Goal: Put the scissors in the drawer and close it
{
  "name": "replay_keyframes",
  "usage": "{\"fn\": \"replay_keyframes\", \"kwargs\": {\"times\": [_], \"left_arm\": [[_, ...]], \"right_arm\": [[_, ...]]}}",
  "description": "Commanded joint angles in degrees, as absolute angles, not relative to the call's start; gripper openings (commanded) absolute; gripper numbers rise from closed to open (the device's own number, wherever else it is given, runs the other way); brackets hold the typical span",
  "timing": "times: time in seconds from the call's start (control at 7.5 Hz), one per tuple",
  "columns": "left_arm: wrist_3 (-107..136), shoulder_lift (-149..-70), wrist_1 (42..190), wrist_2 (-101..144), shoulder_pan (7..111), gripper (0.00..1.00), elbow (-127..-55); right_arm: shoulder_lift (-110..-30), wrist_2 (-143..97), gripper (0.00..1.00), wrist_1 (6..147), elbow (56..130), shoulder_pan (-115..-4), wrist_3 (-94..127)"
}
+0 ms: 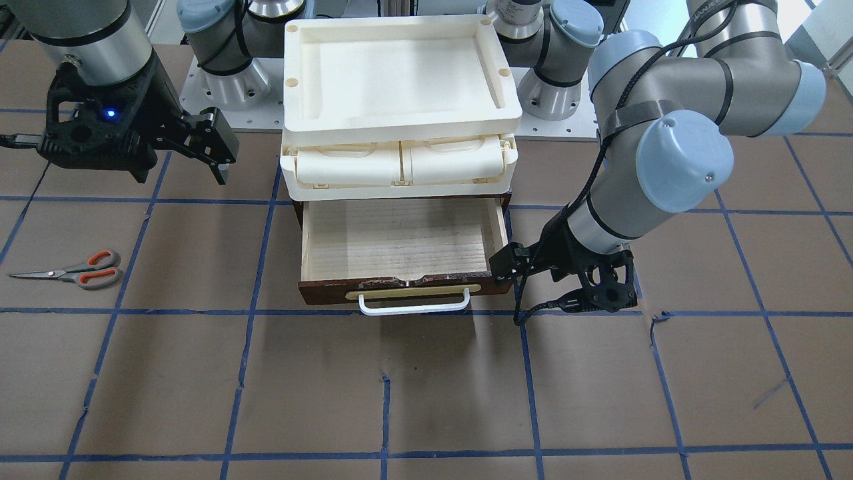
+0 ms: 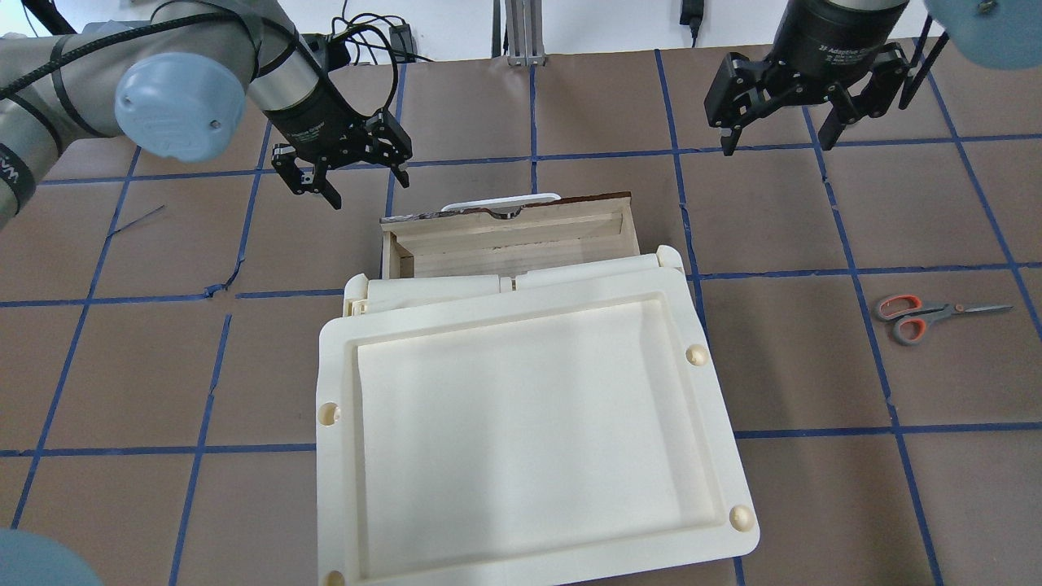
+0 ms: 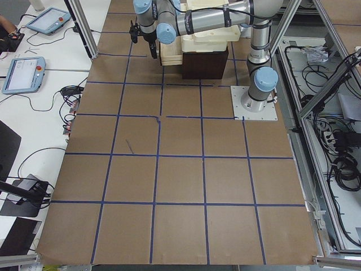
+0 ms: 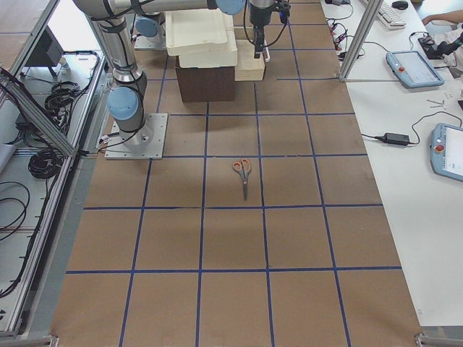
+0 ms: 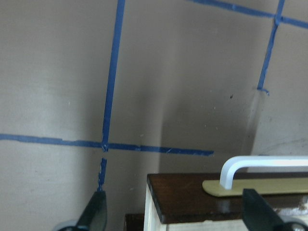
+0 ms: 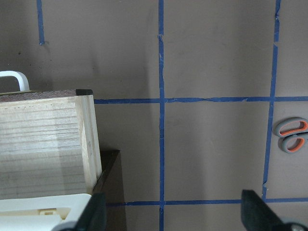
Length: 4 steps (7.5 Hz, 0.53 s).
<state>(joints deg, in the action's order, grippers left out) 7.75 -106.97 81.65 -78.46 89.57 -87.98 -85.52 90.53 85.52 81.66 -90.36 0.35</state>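
The scissors (image 1: 73, 269) lie flat on the brown table, well off to my right, also in the overhead view (image 2: 928, 313) and at the right edge of the right wrist view (image 6: 291, 134). The drawer (image 1: 400, 240) is pulled open and its pale wood inside is empty; its white bar handle (image 1: 413, 307) faces away from me. My left gripper (image 2: 362, 183) is open and empty, hovering beside the drawer's front corner (image 5: 192, 192). My right gripper (image 2: 775, 142) is open and empty, raised between drawer and scissors.
A cream plastic organizer with a wide shallow tray (image 2: 529, 423) on top sits above the drawer's cabinet and overhangs its back part. Blue tape lines grid the brown table. Operators' desks with tablets (image 3: 25, 73) stand beyond the far edge.
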Motion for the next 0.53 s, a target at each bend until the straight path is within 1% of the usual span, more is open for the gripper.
{"fn": "replay_keyframes", "kwargs": {"times": [0.0, 0.4], "left_arm": [[6.77, -106.96, 81.84, -78.31, 89.82, 1.0, -91.29], [7.56, -106.79, 82.35, -78.13, 90.88, 1.0, -91.49]], "right_arm": [[-85.52, 90.53, 1.0, 85.6, 81.82, -90.35, 0.35], [-85.43, 90.88, 1.0, 85.61, 81.83, -90.26, 0.35]]}}
